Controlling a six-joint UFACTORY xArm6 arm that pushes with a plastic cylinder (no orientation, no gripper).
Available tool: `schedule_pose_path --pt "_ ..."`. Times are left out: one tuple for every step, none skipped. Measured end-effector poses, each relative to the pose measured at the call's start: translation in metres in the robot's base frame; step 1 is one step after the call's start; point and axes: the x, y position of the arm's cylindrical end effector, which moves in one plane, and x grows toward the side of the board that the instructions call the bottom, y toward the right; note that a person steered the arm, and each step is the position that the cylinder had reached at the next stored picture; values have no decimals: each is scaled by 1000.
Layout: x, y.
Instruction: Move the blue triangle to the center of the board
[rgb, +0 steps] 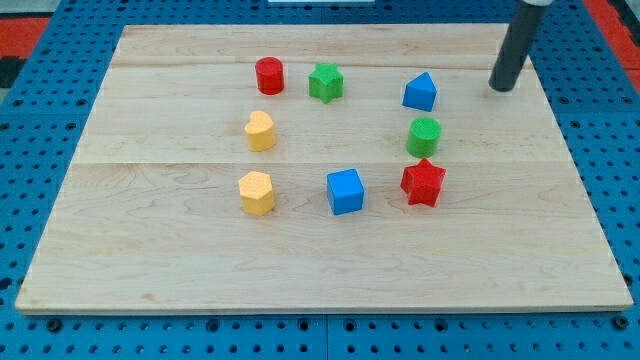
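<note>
A pale wooden board (320, 260) lies flat, carrying eight blocks in a loose ring: red cylinder (269, 75), green star (325, 82), blue triangle (420, 92), green cylinder (424, 135), red star (423, 182), blue cube (346, 191), and two yellow blocks (260, 131) (256, 192).

The arm shows only as a straight, round rod, dark grey to charcoal, with a smooth matte surface and a faint lighter sheen down one side. Its upper part is cut off by the view's top edge. My tip (501, 88) ends blunt and flat.
</note>
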Motion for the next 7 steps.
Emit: schedule_pose_path --pt "4 -37" --pt "16 -49" --pt "13 -59" --pt "5 -67" --pt "5 -86" --pt "10 -101" --pt "27 -115"
